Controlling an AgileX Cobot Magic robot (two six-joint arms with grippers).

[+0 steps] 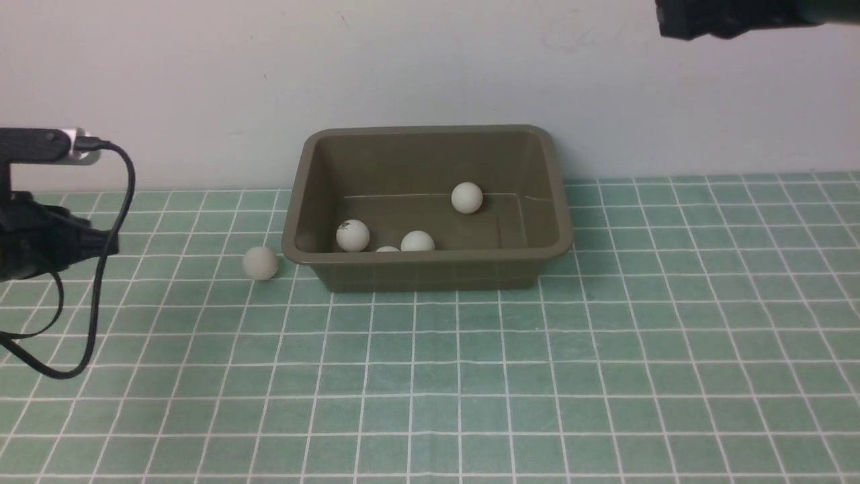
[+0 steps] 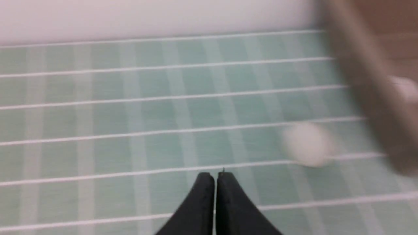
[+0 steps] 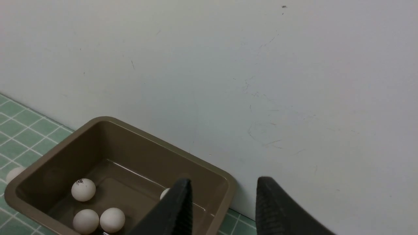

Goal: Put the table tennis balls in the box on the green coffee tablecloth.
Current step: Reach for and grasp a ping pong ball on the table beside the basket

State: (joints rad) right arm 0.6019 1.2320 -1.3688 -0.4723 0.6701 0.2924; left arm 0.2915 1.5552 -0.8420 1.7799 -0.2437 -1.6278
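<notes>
The olive-brown box (image 1: 430, 274) stands on the green coffee tablecloth (image 1: 605, 336) against the wall. Several table tennis balls lie inside it: one at the back (image 1: 466, 197), one with a dark logo (image 1: 353, 235), another near the front wall (image 1: 417, 241). One more ball (image 1: 260, 262) rests on the cloth just left of the box. My left gripper (image 2: 215, 175) is shut and empty, low over the cloth, with that ball (image 2: 308, 143) blurred ahead of it beside the box wall (image 2: 369, 98). My right gripper (image 3: 224, 181) hangs open and empty, high over the box's right end (image 3: 225, 182).
A pale wall runs right behind the box. My left arm (image 1: 40, 235) and its looping black cable (image 1: 101, 302) sit at the far left edge. Part of my right arm (image 1: 725, 17) shows at the top right. Bare cloth stretches in front of the box.
</notes>
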